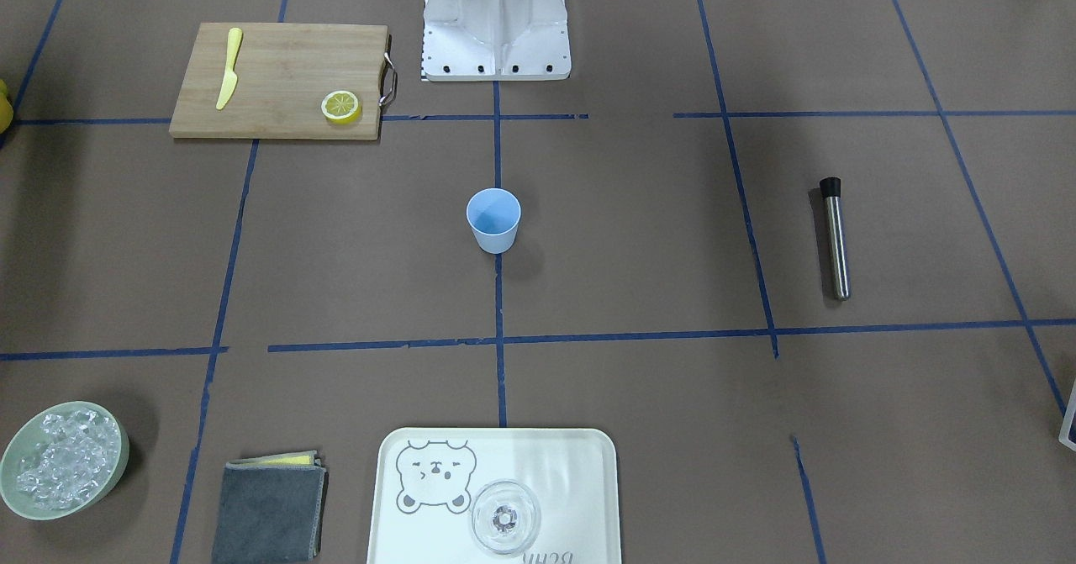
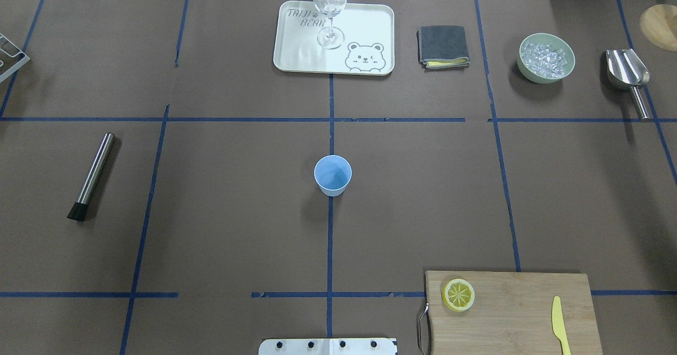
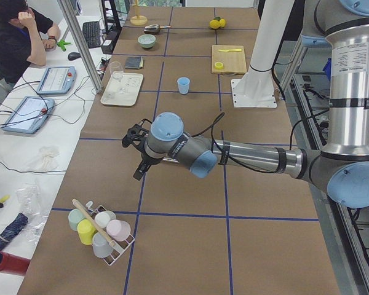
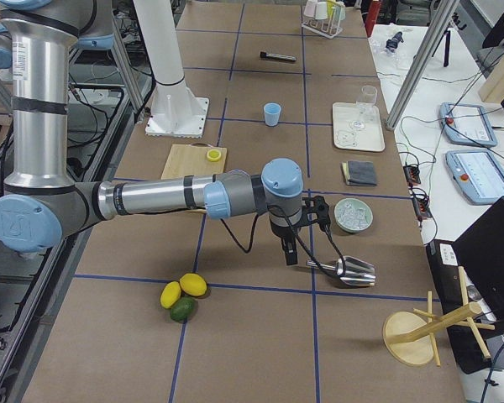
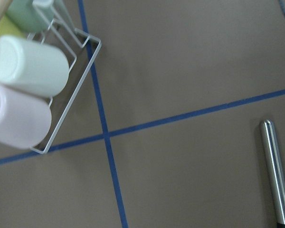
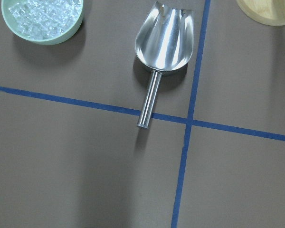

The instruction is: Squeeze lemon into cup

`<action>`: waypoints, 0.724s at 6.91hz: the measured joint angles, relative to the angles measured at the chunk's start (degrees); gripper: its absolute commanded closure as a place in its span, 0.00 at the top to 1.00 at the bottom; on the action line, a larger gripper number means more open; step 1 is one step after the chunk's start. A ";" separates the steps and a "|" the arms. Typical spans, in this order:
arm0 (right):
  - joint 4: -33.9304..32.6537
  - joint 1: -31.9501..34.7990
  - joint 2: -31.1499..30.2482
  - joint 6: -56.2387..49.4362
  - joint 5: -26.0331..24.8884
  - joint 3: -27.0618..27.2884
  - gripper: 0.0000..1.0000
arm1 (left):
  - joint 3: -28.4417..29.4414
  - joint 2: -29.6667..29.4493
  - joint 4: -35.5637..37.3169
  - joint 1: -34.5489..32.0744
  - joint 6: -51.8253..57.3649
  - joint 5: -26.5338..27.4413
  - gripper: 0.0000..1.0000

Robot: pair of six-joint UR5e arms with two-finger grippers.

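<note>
The lemon slice point(image 2: 458, 294) lies flat on the far left corner of a bamboo cutting board point(image 2: 518, 318); it also shows in the front view point(image 1: 341, 107). The light-blue cup point(image 2: 332, 175) stands upright at the table's middle, also in the front view point(image 1: 493, 219). Neither gripper shows in the overhead or front views. The left gripper point(image 3: 137, 161) hovers over the table's left part, near a cup rack. The right gripper point(image 4: 302, 235) hovers over the right part, above a metal scoop. Both are open.
A yellow plastic knife point(image 2: 559, 323) lies on the board. A steel muddler point(image 2: 92, 175) lies at the left. A tray point(image 2: 296, 53) with a clear glass point(image 2: 330, 6), a grey cloth point(image 2: 443, 46), a bowl of ice point(image 2: 546, 57) and a scoop point(image 2: 628, 74) stand along the far side.
</note>
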 measured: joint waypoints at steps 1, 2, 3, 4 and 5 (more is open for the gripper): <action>0.01 0.00 -0.16 1.18 1.88 1.28 1.00 | 1.37 0.75 -5.31 -0.07 -0.11 0.26 1.00; 0.55 -0.21 -0.24 1.96 4.51 2.83 1.00 | 2.45 1.82 -8.44 -0.10 -0.03 0.42 1.00; 2.26 -1.22 -0.38 4.28 6.01 5.61 1.00 | 2.20 3.61 -10.42 -0.17 0.11 0.51 1.00; 5.07 -4.44 -0.31 10.48 5.78 8.90 1.00 | 1.37 6.52 -12.84 -0.21 0.17 0.52 1.00; 9.05 -9.52 0.09 18.70 3.27 10.77 1.00 | 1.24 8.68 -14.18 -0.23 0.19 0.50 1.00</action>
